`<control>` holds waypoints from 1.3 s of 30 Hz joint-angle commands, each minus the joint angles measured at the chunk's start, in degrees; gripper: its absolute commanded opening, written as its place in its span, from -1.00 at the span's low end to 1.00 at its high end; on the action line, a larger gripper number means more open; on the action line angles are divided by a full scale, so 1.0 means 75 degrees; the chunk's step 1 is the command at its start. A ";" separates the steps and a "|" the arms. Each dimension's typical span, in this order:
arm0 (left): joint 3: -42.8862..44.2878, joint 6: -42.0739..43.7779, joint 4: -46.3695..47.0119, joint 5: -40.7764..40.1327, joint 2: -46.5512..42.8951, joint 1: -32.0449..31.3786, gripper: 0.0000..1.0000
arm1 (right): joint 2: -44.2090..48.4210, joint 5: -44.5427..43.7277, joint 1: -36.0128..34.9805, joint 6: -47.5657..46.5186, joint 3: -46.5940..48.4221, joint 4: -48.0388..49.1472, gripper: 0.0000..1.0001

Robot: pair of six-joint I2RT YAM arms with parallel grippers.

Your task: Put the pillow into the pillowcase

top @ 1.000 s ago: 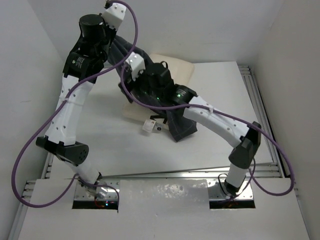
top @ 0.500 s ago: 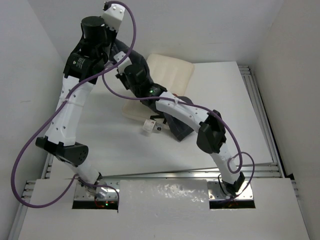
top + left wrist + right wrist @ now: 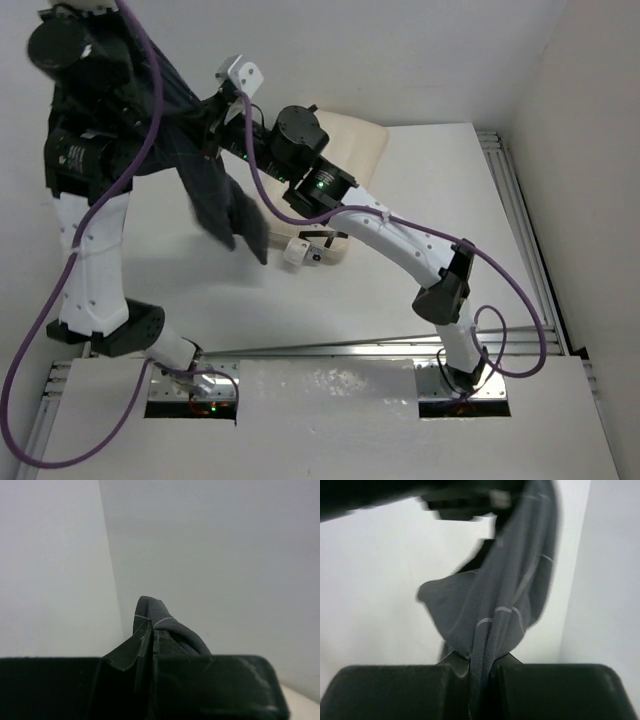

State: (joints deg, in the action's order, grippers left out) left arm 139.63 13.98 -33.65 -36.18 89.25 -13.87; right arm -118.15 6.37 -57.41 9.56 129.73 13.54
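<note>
The dark grey pillowcase (image 3: pixel 215 190) hangs in the air at the upper left, off the table, and its loose end droops toward the table. My left gripper (image 3: pixel 151 632) is raised high by the left wall and shut on a top corner of the pillowcase (image 3: pixel 162 622). My right gripper (image 3: pixel 481 664) reaches in from the right and is shut on a bunched fold of the pillowcase (image 3: pixel 505 595); in the top view the right gripper (image 3: pixel 213 133) is at the cloth's right edge. The cream pillow (image 3: pixel 358 140) lies on the table behind the right arm, partly hidden by it, with white tags (image 3: pixel 295 252) at its near edge.
The white table (image 3: pixel 450 220) extends to the right of the pillow. Metal rails run along its right side (image 3: pixel 515 210) and near edge (image 3: pixel 340 350). White walls close in at the left and back. Purple cables loop from both arms.
The left arm swung up and left, lifting the pillowcase off the pillow. The right gripper, open a second ago, closed on the cloth and stretched leftward with it.
</note>
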 commanded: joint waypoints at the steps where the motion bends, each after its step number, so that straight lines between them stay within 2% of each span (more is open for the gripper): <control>1: -0.0370 0.0011 0.0959 0.0123 -0.0287 0.0197 -1.00 | 0.0237 -0.0074 0.0200 0.0704 -0.0374 0.0421 -1.00; 6: -0.2384 -0.0597 0.0385 0.2231 -0.0264 0.0162 -1.00 | 0.1045 -0.1385 0.1593 0.2680 -0.2751 0.0119 -1.00; 9: -0.3240 -0.0727 0.0035 0.3485 0.0249 -0.0130 -0.97 | 0.1570 -0.1738 0.2331 0.3130 -0.4344 -0.0362 -1.00; 10: -0.3278 -0.0623 -0.0315 0.3790 0.0484 -0.0421 -0.88 | 0.1713 -0.2262 0.2485 0.3166 -0.4778 -0.0434 -1.00; 11: -0.3069 -0.0366 -0.0585 0.4304 0.1032 -0.0598 -0.21 | 0.1992 -0.2882 0.2846 0.3422 -0.5571 -0.0736 -0.77; 12: -0.2823 -0.0201 -0.0924 0.4564 0.1339 -0.0774 0.28 | 0.2088 -0.3086 0.3116 0.3656 -0.5869 -0.1029 -0.59; 13: -0.2461 0.0044 -0.1798 0.4741 0.1690 -0.1089 0.97 | 0.2147 -0.3239 0.3421 0.3960 -0.6173 -0.1403 -0.30; 14: -0.1657 0.0093 -0.2212 0.4719 0.2273 -0.1208 0.99 | 0.2182 -0.3321 0.4224 0.4787 -0.6200 -0.2544 0.14; 15: -0.1255 0.0163 -0.2936 0.4731 0.2488 -0.1291 1.00 | 0.2194 -0.3218 0.4720 0.5283 -0.6177 -0.3193 0.23; 16: -0.0798 0.0164 -0.3164 0.4626 0.2676 -0.1292 0.99 | 0.2206 -0.3019 0.5653 0.5682 -0.6142 -0.3722 0.32; 18: -0.0991 0.0268 -0.3167 0.4124 0.2445 -0.1280 0.99 | 0.2450 -0.2562 0.6280 0.5863 -0.6270 -0.4301 0.39; 19: -0.1294 0.0420 -0.2980 0.3495 0.2200 -0.1257 0.99 | 0.2591 -0.2851 0.6341 0.5583 -0.6363 -0.4278 0.39; 21: -0.2722 0.0585 -0.2326 0.2859 0.1251 -0.1198 0.99 | 0.2815 -0.3087 0.6051 0.4051 -0.6376 -0.3963 0.41; 22: -0.3586 0.0702 -0.2195 0.2508 0.0703 -0.1117 0.99 | 0.2908 -0.3018 0.5573 0.3082 -0.6271 -0.3880 0.42; 23: -0.3931 0.0749 -0.2158 0.2481 0.0489 -0.1023 0.99 | 0.2898 -0.2843 0.5325 0.2667 -0.6189 -0.3880 0.42; 25: -0.4645 0.0645 -0.2508 0.2667 0.0195 -0.0485 0.99 | 0.2758 -0.1748 0.4647 0.1847 -0.6106 -0.3856 0.32; 26: -0.4835 0.0586 -0.2904 0.2889 0.0170 0.0144 0.86 | 0.2711 -0.1346 0.4480 0.1796 -0.6211 -0.3856 0.16; 28: -0.5569 0.0539 -0.3130 0.3464 0.0147 0.0873 0.49 | 0.2675 -0.0874 0.4199 0.2179 -0.6445 -0.3787 0.03; 29: -0.5876 0.0573 -0.3189 0.3558 0.0123 0.1468 0.28 | 0.2721 -0.0873 0.4128 0.2391 -0.6620 -0.3728 0.02; 30: -0.6645 0.0829 -0.3143 0.3710 -0.0028 0.1660 0.04 | 0.2768 -0.0873 0.3988 0.2555 -0.7016 -0.3658 0.12; 32: -0.7551 0.1170 -0.2759 0.3723 -0.0297 0.1767 0.06 | 0.3037 -0.1047 0.3800 0.2663 -0.7405 -0.3587 0.20; 33: -0.8379 0.1380 -0.2628 0.3781 -0.0542 0.1767 0.20 | 0.3143 -0.1142 0.3590 0.2616 -0.7801 -0.3598 0.24; 35: -0.8971 0.1429 -0.2301 0.3828 -0.0673 0.1767 0.30 | 0.3541 -0.1282 0.3320 0.2347 -0.8202 -0.3622 0.28; 38: -0.9710 0.1196 -0.1889 0.3373 -0.0744 0.1802 0.36 | 0.4115 -0.1505 0.2454 0.1154 -0.9126 -0.3692 0.31; 39: -0.9932 0.1137 -0.1842 0.3360 -0.0779 0.1814 0.36 | 0.4232 -0.1541 0.1883 0.0745 -0.9280 -0.3715 0.30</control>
State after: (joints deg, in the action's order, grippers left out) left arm 65.67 22.41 -52.56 -10.04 86.59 -0.30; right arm -91.92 -4.49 -35.53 24.21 62.41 -15.16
